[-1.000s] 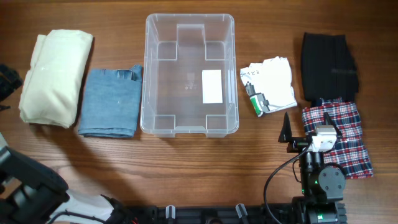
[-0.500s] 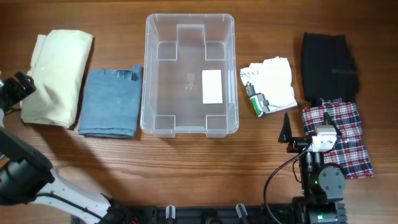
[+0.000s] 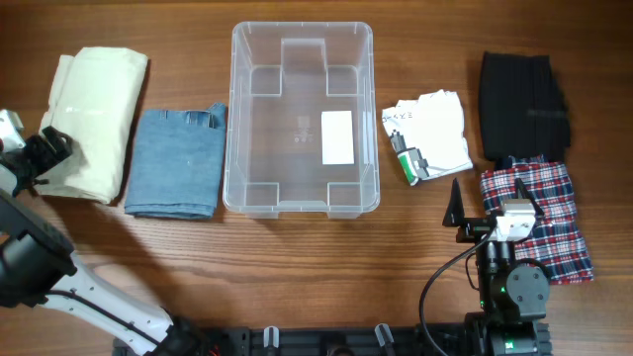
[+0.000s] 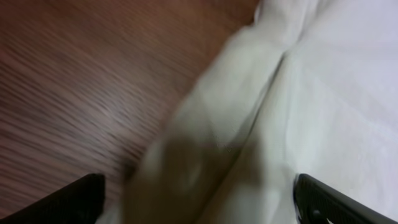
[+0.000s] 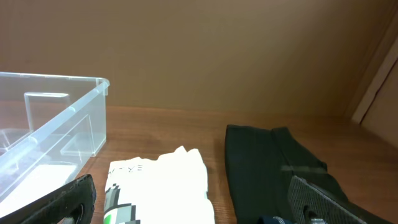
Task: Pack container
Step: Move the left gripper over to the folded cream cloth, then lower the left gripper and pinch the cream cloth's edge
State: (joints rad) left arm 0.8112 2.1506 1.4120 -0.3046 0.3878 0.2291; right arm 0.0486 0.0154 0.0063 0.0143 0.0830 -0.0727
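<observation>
The clear plastic container (image 3: 302, 119) stands empty at the table's middle, a white label on its floor; its corner shows in the right wrist view (image 5: 56, 118). My left gripper (image 3: 51, 150) is open over the lower left edge of the folded cream cloth (image 3: 89, 124); in the left wrist view the cream cloth (image 4: 292, 112) fills the space between the open fingers (image 4: 199, 208). My right gripper (image 3: 492, 208) is open and empty, resting over the plaid cloth (image 3: 539, 218) at the right front.
Folded blue denim (image 3: 176, 161) lies left of the container. A white printed garment (image 3: 427, 133) and a folded black garment (image 3: 522, 107) lie to its right; both show in the right wrist view, the white garment (image 5: 165, 186) and the black one (image 5: 273, 168).
My left gripper has come in from the left edge and moved right and down onto the cream cloth's lower left edge. The right arm has not moved.
</observation>
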